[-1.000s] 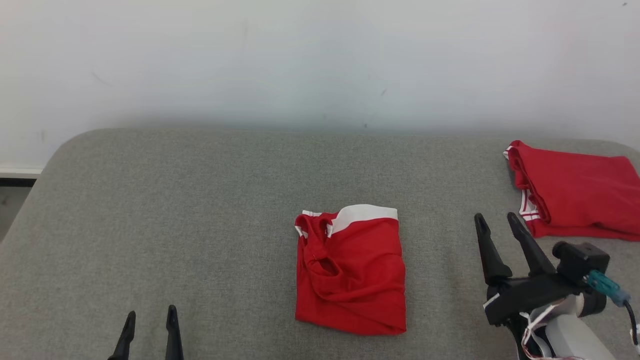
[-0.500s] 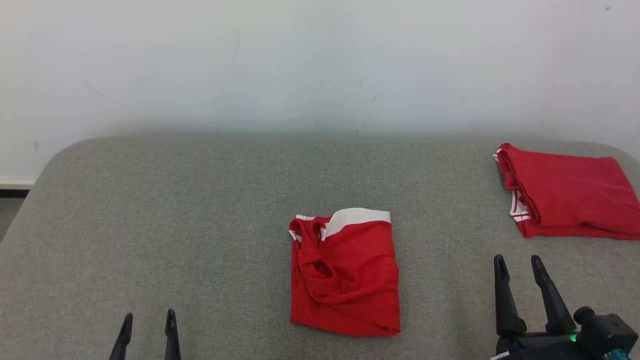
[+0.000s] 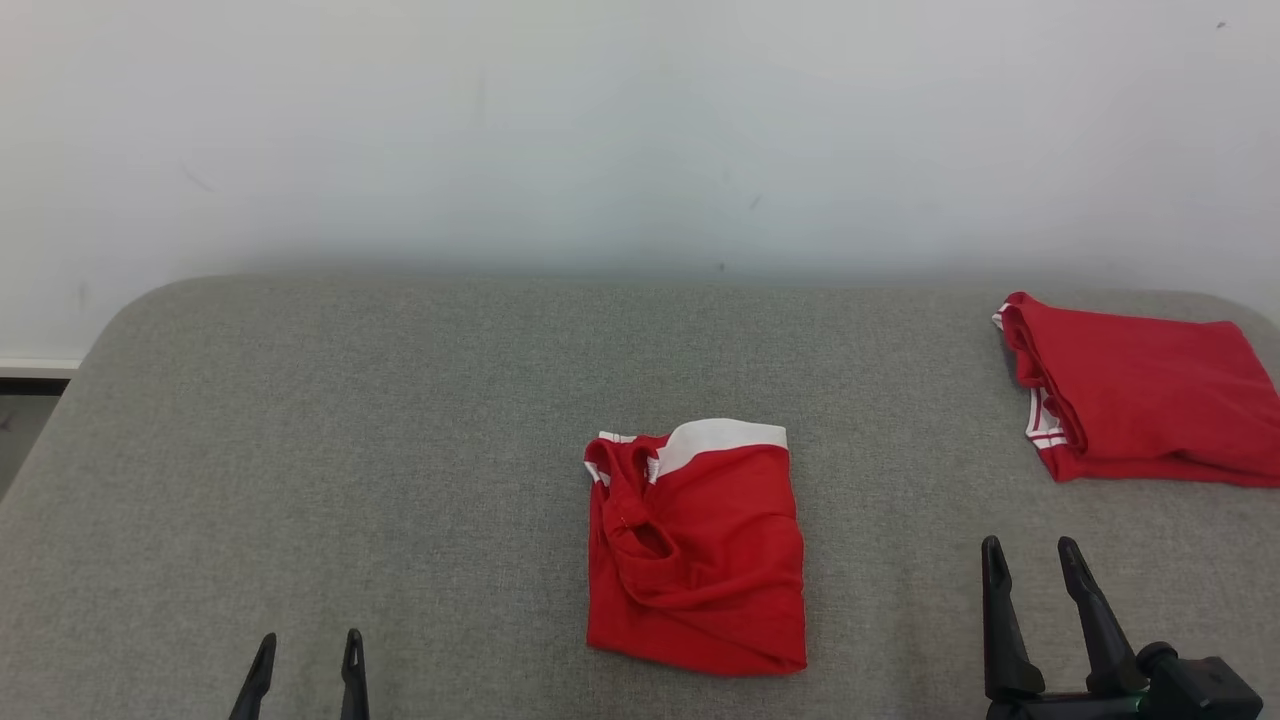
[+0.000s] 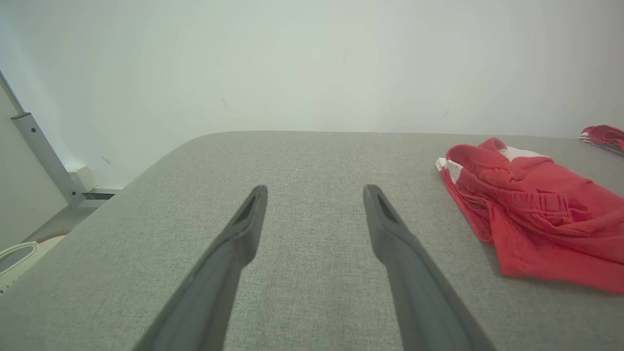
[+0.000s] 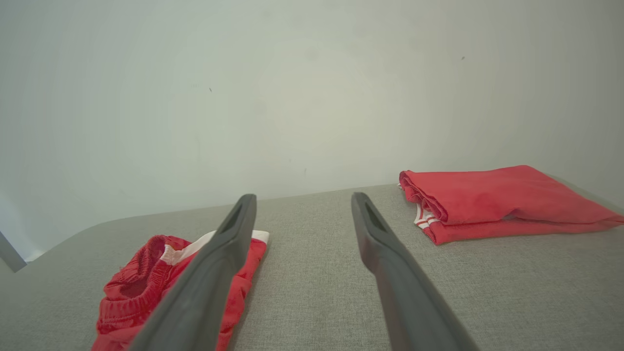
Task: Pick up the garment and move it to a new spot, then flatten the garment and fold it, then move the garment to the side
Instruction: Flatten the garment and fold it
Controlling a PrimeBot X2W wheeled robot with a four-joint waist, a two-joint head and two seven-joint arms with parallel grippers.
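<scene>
Left gripper point(image 3: 310, 640): low at the left of the head view. Its two long dark fingers point toward the wall and run roughly parallel, with a moderate gap between them. Nothing sits in the gap. In the left wrist view the fingers lie over bare cloth surface and grip nothing. I cannot tell whether the tips touch the surface.

Right gripper point(image 3: 1030, 548): low at the right of the head view, fingers also pointing toward the wall. The jaws are parted by a similar moderate gap and are empty. In the right wrist view, bare surface shows between the fingers.

Surface: grey woven-fabric tabletop point(image 3: 350, 450) with rounded far corners, running up to a plain white wall point(image 3: 600, 130). The left wrist view shows a slanted grey metal post point(image 4: 41, 148) past the table's left edge.

Task item: red folded cloth garment with a white waistband point(image 3: 700, 550). It lies flat near the middle of the tabletop, between the two grippers and a little farther out, well apart from both. Its long axis runs near-to-far. The white band is at the far end, facing the wall, and a rumpled elastic opening is bunched along its left side.

Other: second folded red garment with white stripes point(image 3: 1140, 400), at the far right of the tabletop and well apart from the first. Its striped edge faces left.
</scene>
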